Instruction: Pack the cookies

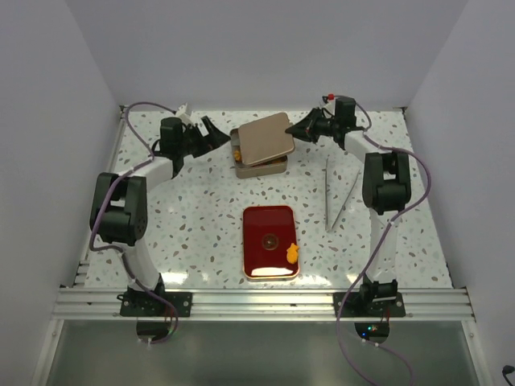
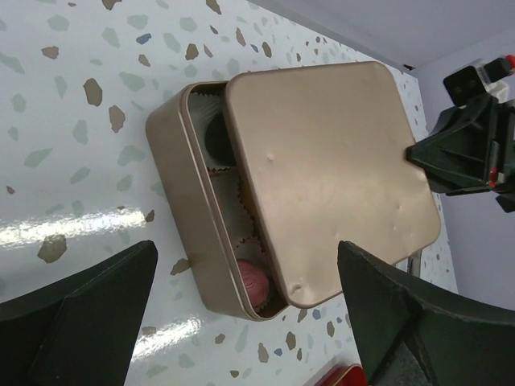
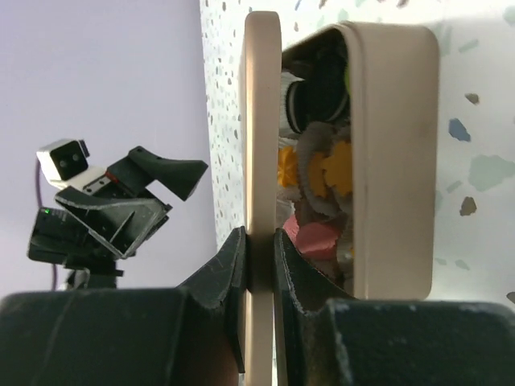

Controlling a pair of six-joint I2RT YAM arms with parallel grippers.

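A gold tin stands at the table's back middle. Its lid lies askew over it, raised on the right. My right gripper is shut on the lid's edge. Inside the tin I see black, orange and pink cookies in paper cups. My left gripper is open just left of the tin; a pink cookie and a black one show at the uncovered edge. On the red tray lie an irregular orange cookie and a brown cookie.
Metal tongs lie on the table right of the tray, below the right gripper. Walls close in the table at the back and both sides.
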